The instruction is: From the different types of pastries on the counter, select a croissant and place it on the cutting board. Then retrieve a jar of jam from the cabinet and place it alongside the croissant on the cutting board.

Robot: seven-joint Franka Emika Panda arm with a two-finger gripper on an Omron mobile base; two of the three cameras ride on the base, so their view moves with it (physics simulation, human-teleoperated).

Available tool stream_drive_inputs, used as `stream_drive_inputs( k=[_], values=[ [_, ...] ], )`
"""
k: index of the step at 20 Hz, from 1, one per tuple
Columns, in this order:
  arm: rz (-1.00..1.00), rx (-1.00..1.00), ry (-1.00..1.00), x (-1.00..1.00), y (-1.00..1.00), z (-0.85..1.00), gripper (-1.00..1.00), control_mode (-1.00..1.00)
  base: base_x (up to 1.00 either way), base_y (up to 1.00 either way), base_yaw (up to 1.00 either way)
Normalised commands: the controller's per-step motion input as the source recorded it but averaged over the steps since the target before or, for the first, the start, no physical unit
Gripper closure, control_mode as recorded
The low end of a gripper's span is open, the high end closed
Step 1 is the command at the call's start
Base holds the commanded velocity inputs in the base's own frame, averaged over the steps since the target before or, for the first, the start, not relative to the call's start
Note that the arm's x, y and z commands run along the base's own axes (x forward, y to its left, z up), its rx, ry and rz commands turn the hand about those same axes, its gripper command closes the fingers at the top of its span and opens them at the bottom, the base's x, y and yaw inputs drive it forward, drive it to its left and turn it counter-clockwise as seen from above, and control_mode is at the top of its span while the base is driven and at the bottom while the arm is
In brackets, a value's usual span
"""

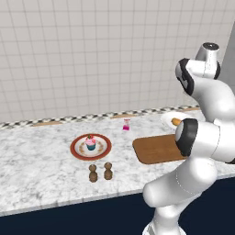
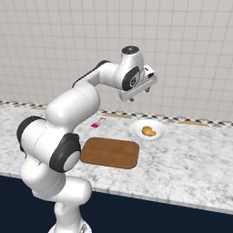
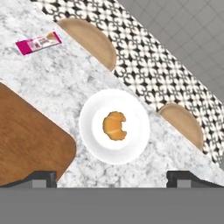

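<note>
A long white-and-grey marbled counter (image 2: 191, 164) runs across the middle of both base views, with a dark navy front along the bottom and a pale tiled wall filling the upper half. A black-and-white patterned strip lines the counter's back edge.

In the right base view the brown wooden cutting board (image 2: 110, 153) lies bare at lower centre, with a small white plate (image 2: 159, 129) just up and right of it. The croissant (image 2: 148, 132) sits in the middle of that plate. A small pink wrapped packet lies up and left of the board.

In the left base view a red-rimmed plate (image 1: 76, 150) at centre left carries a pink-frosted cupcake (image 1: 90, 143), and two brown shakers (image 1: 100, 172) stand just below it.

The gripper (image 2: 139, 93) hangs high above the counter, up and left of the white plate, its jaws spread wide and holding nothing. In the hand view the croissant lies at frame centre, well apart from the fingertips (image 3: 41, 176) at the bottom edge and about midway between them.
</note>
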Motion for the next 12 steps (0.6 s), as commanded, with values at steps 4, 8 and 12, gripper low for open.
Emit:
stream_drive_inputs(
  k=[4,8,12],
  values=[
    [0.0,0.0,0.0,0.0,0.01,-0.46,-1.0,-1.0,0.0,0.0,0.0],
    [0.0,0.0,0.0,0.0,0.0,-0.46,-1.0,-1.0,0.0,0.0,0.0],
    [0.0,0.0,0.0,0.0,0.0,-0.55,-1.0,-1.0,0.0,0.0,0.0]
  ],
)
